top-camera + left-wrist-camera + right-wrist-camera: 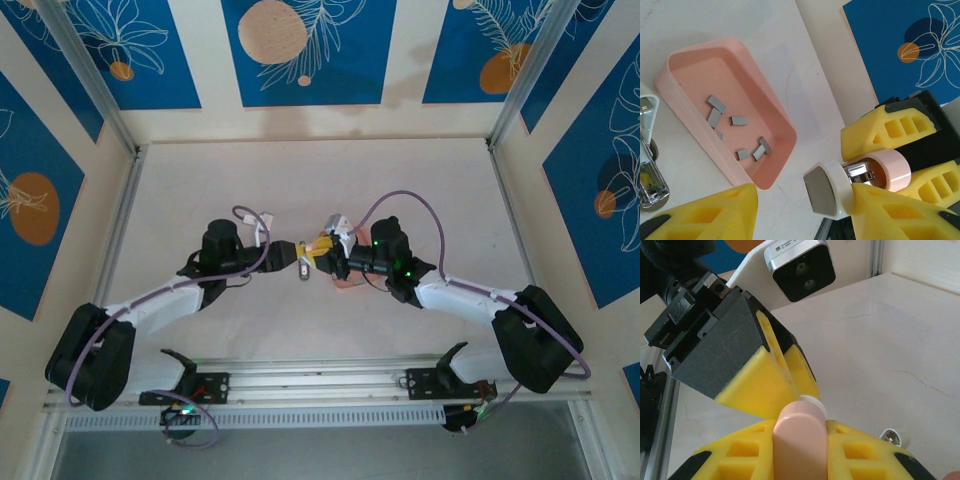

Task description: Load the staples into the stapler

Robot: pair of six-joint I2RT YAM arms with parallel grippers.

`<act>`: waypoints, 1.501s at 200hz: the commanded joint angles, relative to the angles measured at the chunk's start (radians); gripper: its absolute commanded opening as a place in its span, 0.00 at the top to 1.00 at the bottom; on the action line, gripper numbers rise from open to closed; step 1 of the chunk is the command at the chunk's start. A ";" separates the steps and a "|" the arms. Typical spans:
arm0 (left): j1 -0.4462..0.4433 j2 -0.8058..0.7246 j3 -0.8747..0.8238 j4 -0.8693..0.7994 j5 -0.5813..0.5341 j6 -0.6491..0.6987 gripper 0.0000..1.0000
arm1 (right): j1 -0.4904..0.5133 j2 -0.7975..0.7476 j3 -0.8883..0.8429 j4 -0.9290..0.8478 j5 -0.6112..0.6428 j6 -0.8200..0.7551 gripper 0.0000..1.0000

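Both arms meet over mid-table. The right gripper (323,251) is clamped tight on the pink stapler (880,167), its yellow fingers (730,455) pressed against both sides of the barrel, holding it up off the table (300,180). The left gripper (302,264) faces it from the left with its jaws partly parted. The stapler's white end rests against one finger (890,215), with a clear gap to the other, so it has no grip. The staples (740,120), small grey strips, lie loose and scattered in the salmon-pink tray (762,92). The tray sits on the table just under the near side of the right gripper. A white-and-metal piece (647,165) lies beside the tray.
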 commanded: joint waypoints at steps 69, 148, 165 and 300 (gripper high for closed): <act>-0.035 0.049 0.020 -0.041 -0.096 0.049 0.53 | -0.021 -0.092 -0.008 0.111 -0.076 0.050 0.93; -0.077 0.078 0.012 -0.046 -0.112 0.097 0.51 | -0.052 -0.104 -0.011 0.187 -0.061 0.110 0.94; -0.078 0.050 -0.001 -0.043 -0.121 0.128 0.48 | -0.064 -0.103 -0.013 0.190 -0.055 0.122 0.94; -0.079 -0.161 0.118 -0.276 0.221 1.078 0.35 | -0.154 -0.117 0.092 -0.027 -0.423 0.068 0.94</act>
